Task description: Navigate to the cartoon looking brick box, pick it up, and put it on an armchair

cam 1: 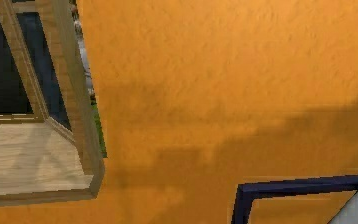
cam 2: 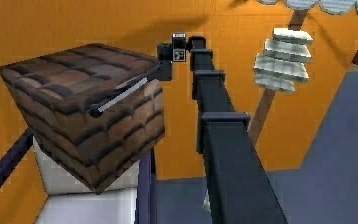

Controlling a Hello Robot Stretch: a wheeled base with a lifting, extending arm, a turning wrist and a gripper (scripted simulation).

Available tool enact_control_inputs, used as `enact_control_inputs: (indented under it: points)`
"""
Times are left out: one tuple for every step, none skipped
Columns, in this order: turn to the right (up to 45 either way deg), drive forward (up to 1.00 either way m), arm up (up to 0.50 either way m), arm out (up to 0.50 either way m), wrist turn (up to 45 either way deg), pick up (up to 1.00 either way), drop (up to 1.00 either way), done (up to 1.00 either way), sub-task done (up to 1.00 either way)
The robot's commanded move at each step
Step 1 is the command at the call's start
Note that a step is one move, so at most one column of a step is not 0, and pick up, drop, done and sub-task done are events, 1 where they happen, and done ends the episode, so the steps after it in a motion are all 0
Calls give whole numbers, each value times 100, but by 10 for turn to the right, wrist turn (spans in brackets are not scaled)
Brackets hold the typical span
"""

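A big cartoon-style brick box [cam 2: 82,110] with dark brown bricks is at the arm side view's left. My gripper [cam 2: 120,95] reaches from the dark arm [cam 2: 222,130], and its thin fingers [cam 2: 127,92] lie across the box's top corner. Under the box is an armchair [cam 2: 145,190] with a white seat cushion [cam 2: 62,195] and a dark blue frame. The box's lower corner overlaps the cushion, so I cannot tell whether the gripper holds the box or the box rests on the seat.
An orange wall [cam 1: 217,90] stands close ahead, with a wooden-framed window [cam 1: 42,90] at the forward view's left. A dark blue frame [cam 1: 287,188] edges its bottom right. A white stacked shade on a brown pole [cam 2: 282,60] stands beyond the arm, over blue-grey floor [cam 2: 322,160].
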Motion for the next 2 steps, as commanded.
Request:
enact_control_inputs:
  points:
    - [0, 0, -50, 0, 0, 0, 0, 0, 0]
    - [0, 0, 0, 0, 0, 0, 100, 0, 0]
